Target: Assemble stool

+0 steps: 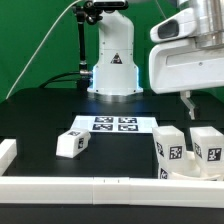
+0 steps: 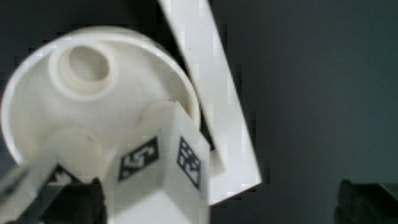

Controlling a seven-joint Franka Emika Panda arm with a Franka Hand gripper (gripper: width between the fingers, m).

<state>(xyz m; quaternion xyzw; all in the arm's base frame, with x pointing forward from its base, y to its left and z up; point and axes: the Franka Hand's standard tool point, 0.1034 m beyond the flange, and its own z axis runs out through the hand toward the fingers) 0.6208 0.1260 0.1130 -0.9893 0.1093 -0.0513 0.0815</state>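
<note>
The long white border rail [image 1: 100, 188] runs along the near edge of the matte black table [image 1: 40, 115]. Just behind it, at the exterior view's right, the upright white plastic block leg [image 1: 168, 152] and the second upright leg [image 1: 206, 145] stand with long axes vertical. Their black-and-white square tags face the camera. The wrist view shows the round white rimmed disc seat [image 2: 80, 100] lying flat just beside the rail, socket hole facing up, with a tagged leg standing on it. The gripper [image 1: 188, 103] hangs above these legs. Its dark fingers [image 2: 45, 195] are spread wide and released, grasping nothing. Farther left, the loose white block leg [image 1: 72, 142] lies on its side. Behind it lies the marker board [image 1: 112, 124], bearing four tags. At the rear stands the white robot base [image 1: 112, 60]; its dark marking is too small to read. A green backdrop [image 1: 40, 40] closes the scene.
</note>
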